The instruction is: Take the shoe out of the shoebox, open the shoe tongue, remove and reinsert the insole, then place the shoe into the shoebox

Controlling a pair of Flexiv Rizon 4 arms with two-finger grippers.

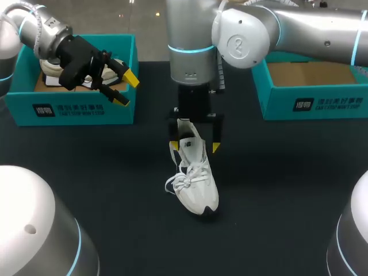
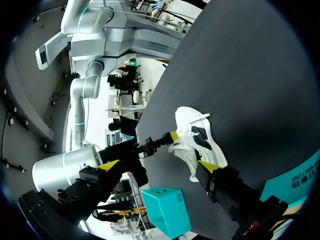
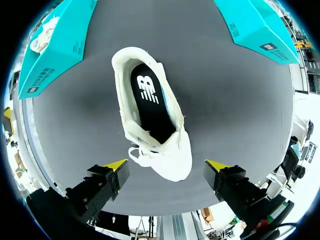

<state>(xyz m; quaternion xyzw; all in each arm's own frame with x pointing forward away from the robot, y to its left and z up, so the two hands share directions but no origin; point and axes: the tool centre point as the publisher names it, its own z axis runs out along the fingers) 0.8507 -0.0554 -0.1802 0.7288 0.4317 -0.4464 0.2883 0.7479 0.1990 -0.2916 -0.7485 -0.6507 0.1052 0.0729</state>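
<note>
A white sneaker [image 1: 195, 175] lies on the black table [image 1: 287, 190] at mid-table, toe toward the front edge. Its laces are loose, and a black insole [image 3: 148, 102] shows in its opening. My right gripper [image 1: 194, 145] points down over its heel end, open, with one finger on each side and neither touching it. In the right wrist view the shoe [image 3: 152, 120] sits below the spread right gripper [image 3: 166, 165]. My left gripper [image 1: 126, 88] hangs open and empty beside the left teal shoebox [image 1: 75, 109]. The left wrist view looks past the left gripper [image 2: 160, 167] at the shoe [image 2: 197, 142].
The left shoebox holds another pale shoe [image 3: 42, 35] and white paper. A second teal shoebox [image 1: 313, 86] stands at the back right, its cardboard floor bare. The bases of my arms fill the near corners.
</note>
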